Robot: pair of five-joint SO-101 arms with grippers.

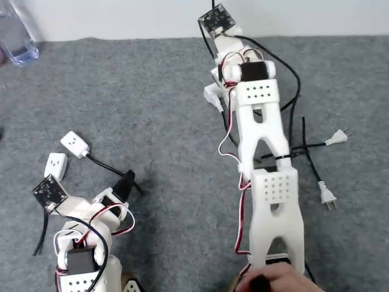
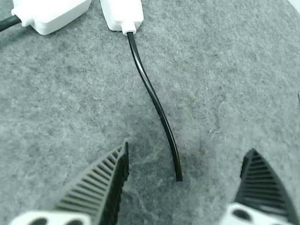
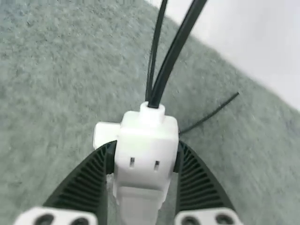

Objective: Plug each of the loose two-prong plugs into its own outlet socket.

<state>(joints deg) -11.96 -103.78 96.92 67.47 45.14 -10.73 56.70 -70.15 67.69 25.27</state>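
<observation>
Right wrist view: right gripper (image 3: 145,149) clamps a white plastic outlet socket (image 3: 146,133); left gripper (image 2: 187,153) gapes over grey carpet (image 2: 234,70). High view: one white two-prong plug (image 1: 336,137) at three o'clock, a second plug (image 1: 328,198) at four

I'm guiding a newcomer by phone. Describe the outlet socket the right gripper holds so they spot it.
On the grey table, follow the long right arm toward the wall. At its tip the right gripper clamps a white outlet socket; the other two sockets lie loose near the left arm.
</observation>
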